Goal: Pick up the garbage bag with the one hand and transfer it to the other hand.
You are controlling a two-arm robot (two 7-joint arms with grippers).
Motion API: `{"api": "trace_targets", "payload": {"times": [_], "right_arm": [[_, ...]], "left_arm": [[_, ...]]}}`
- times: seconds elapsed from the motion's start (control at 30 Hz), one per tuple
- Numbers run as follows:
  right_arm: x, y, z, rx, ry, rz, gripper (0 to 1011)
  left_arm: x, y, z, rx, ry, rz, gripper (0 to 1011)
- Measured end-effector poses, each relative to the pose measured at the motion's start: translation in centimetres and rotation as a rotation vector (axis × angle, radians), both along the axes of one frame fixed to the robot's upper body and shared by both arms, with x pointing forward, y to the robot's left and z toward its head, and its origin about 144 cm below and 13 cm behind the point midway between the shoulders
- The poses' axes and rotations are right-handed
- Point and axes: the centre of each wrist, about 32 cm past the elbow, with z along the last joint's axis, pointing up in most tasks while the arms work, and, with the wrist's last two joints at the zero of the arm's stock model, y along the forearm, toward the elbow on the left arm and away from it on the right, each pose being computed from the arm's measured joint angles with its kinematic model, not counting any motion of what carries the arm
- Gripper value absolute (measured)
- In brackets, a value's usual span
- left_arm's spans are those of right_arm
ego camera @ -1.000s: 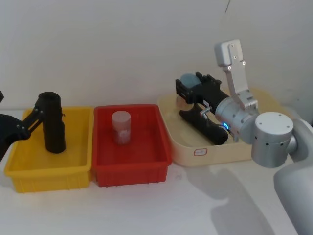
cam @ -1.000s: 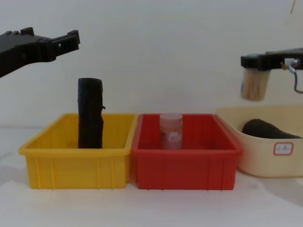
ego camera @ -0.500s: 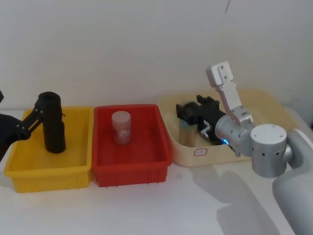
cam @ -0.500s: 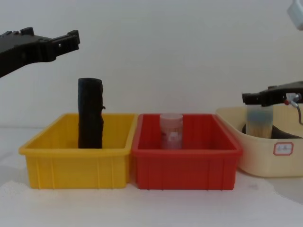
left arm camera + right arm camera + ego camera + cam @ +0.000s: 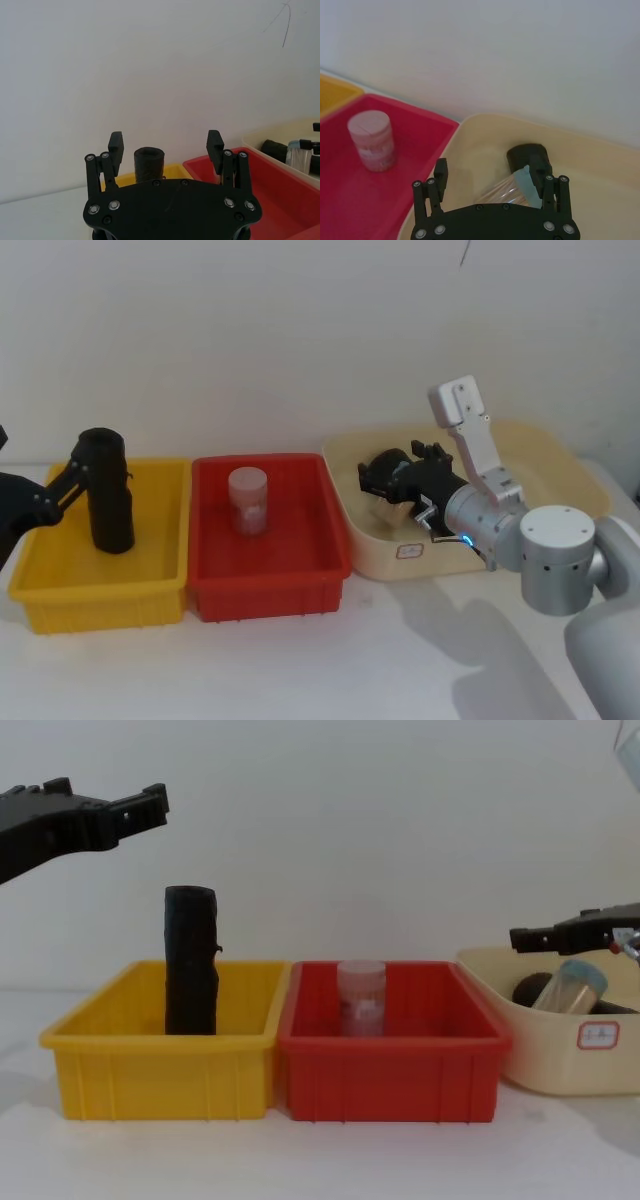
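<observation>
The garbage bag (image 5: 526, 151), a thick black crinkly roll, lies in the cream tray (image 5: 540, 445); its end also shows in the chest view (image 5: 529, 988). My right gripper (image 5: 489, 170), on the arm with the bluish light, hangs open low over the tray (image 5: 385, 480), just in front of the bag. Between its fingers a clear jar with a blue lid (image 5: 572, 985) leans tilted against the bag. My left gripper (image 5: 165, 145) is open, held high at the far left (image 5: 150, 805) above the yellow bin, far from the bag.
The yellow bin (image 5: 150, 595) holds a slimmer black roll (image 5: 108, 490) standing upright. Beside it, the red bin (image 5: 270, 585) contains a pale lidded jar (image 5: 248, 500). The three containers stand in a row against a white wall, with bare table in front.
The right gripper came down into the cream tray with the clear jar and opened. The jar, upright before, now leans tilted. The left arm has not moved.
</observation>
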Motion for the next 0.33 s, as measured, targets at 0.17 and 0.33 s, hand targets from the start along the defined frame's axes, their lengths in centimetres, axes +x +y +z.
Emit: {"api": "trace_targets", "payload": {"times": [0.17,0.33], "right_arm": [[-0.7,0.2,0.6,0.038,-0.034,0.012,1001],[-1.3,0.4,1.1,0.065,-0.059,0.021,1001]], "left_arm": [[0.0,0.0,0.0,0.000,0.000,0.000,1000],[0.0,0.0,0.0,0.000,0.000,0.000,1000]]}}
